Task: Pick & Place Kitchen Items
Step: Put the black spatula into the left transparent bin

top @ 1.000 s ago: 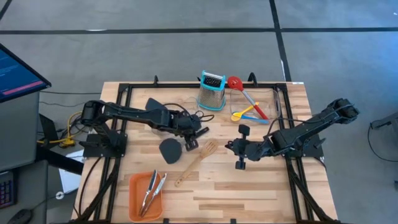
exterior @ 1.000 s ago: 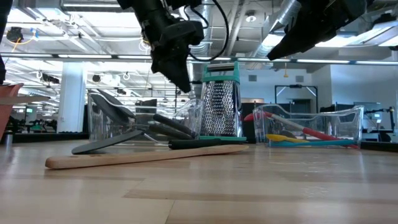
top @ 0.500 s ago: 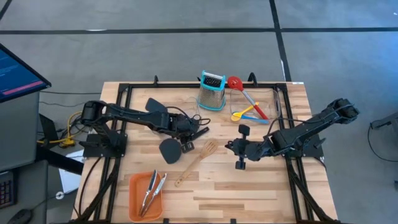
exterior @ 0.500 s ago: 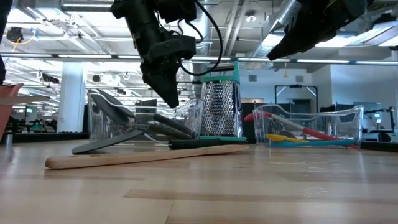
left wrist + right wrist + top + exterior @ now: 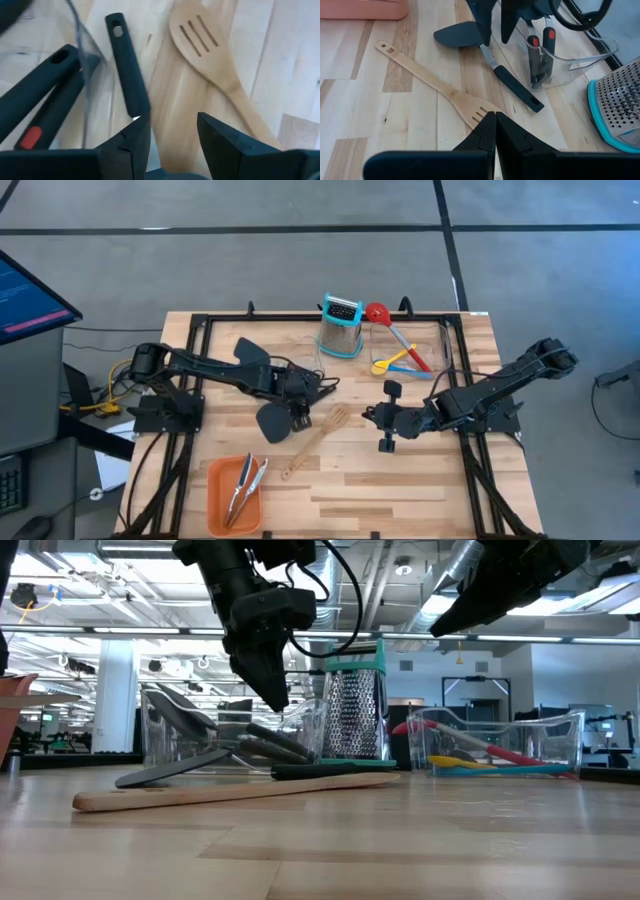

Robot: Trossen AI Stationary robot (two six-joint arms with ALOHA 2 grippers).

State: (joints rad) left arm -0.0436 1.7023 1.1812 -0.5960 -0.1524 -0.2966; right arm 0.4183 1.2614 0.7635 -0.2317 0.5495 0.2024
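The left gripper (image 5: pixel 297 418) hung with its jaws apart over the handle of the black spatula (image 5: pixel 485 54), which lay flat on the surface (image 5: pixel 400 480) just beside the wooden slotted spatula (image 5: pixel 318 438) and the clear bin (image 5: pixel 570 55). I judged the risk plain: the thin handle sat low, so the jaws could scrape the wood, nudge the wooden spatula, or clip the bin wall. The right gripper (image 5: pixel 495 131) waited well apart, its jaws pressed together.
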